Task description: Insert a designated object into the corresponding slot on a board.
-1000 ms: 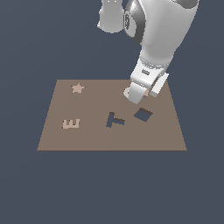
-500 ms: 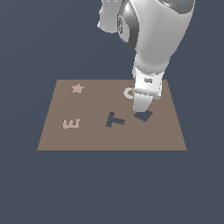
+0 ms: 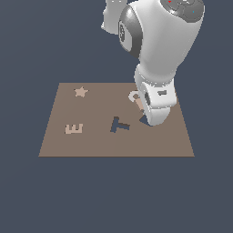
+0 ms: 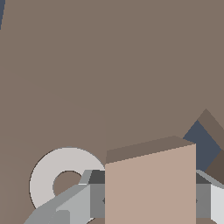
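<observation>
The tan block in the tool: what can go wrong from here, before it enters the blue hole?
The block sits beside the diamond-shaped hole, not over it, and its edges look turned differently; it may catch on the rim. The white ring lies close to the tool, which might push it.

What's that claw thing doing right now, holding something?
Gripper: shut on the block, one finger showing on each side of it.
</observation>
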Motion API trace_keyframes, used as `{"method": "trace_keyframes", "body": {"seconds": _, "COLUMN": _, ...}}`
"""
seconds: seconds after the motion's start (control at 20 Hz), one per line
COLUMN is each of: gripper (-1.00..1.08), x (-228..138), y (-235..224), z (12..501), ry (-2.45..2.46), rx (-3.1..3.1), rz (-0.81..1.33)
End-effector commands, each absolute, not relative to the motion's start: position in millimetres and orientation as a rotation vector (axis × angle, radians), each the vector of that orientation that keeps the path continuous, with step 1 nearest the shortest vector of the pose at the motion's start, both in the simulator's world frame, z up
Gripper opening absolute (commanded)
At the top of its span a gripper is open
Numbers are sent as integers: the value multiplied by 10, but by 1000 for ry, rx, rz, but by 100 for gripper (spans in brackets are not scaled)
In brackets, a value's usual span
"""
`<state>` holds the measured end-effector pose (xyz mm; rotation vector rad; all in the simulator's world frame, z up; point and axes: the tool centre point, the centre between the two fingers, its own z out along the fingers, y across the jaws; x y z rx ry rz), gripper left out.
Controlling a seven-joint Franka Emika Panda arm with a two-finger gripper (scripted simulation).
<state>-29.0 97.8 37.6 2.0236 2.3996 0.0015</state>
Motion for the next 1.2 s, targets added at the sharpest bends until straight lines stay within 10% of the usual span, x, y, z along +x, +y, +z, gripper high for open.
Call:
{"method": "trace_keyframes", "body": {"seconds": 0.0, "gripper": -100, "x": -212, "y": 978, "z": 383, "ry": 2496, "rx": 1903, "rz": 2}}
{"method": "trace_keyframes", "body": {"seconds": 1.15, "gripper": -100, "x": 199, "y": 1149, "z": 405, "ry": 2928, "rx": 1132, "rz": 0}}
